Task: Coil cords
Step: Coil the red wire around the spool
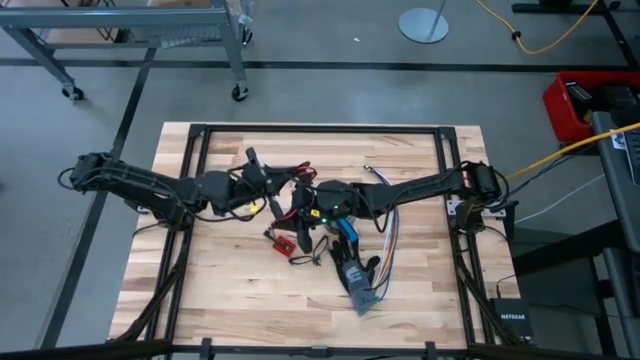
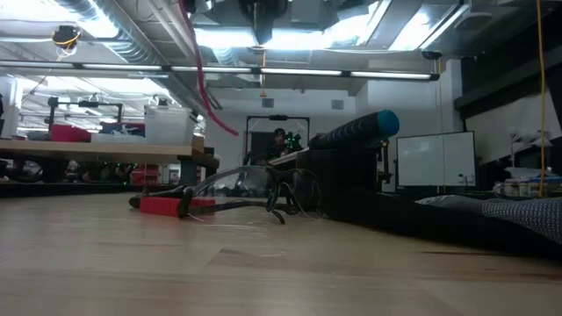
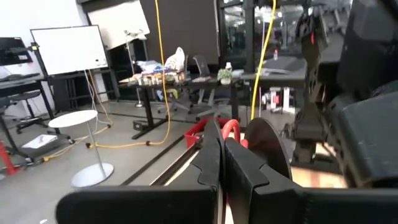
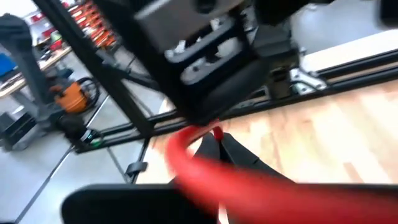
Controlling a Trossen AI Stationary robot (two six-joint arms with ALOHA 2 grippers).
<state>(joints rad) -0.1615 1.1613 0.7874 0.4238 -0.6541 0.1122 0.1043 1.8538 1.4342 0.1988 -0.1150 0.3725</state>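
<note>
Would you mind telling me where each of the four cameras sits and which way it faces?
High: overhead, looking down on the table; both arms show.
Low: at tabletop height, looking across at a red board; no arm clearly shows.
Left wrist: looks outward past shut fingers.
Right wrist: faces the other arm past shut fingers.
Shared: both wrist views show red cord.

The cords [image 1: 292, 197], one red and one thin black, are seen bunched mid-table where the two arms meet, partly lifted off the wood. A red stretch [image 4: 205, 163] is caught curving right past the right wrist camera
</note>
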